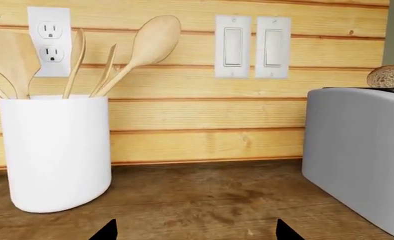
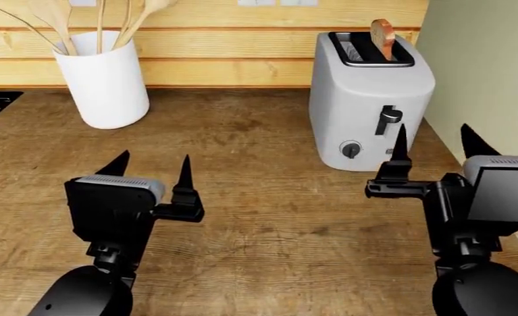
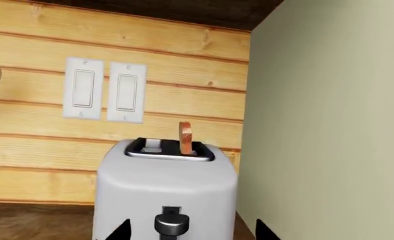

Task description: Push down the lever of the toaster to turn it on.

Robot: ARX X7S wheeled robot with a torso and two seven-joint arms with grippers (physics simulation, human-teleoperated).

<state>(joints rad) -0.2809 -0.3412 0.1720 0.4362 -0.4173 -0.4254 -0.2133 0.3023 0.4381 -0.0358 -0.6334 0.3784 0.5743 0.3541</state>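
Behind the right end effector (image 2: 436,146), toaster (image 2: 364,105).

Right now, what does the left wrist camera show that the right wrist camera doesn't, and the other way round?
Only the left wrist view shows the white utensil holder with its wooden spoons and the wall outlet. Only the right wrist view shows the toaster's black lever and its top slots. Both show the toaster, the bread sticking up from it, the two light switches, the wooden wall and the wooden counter.
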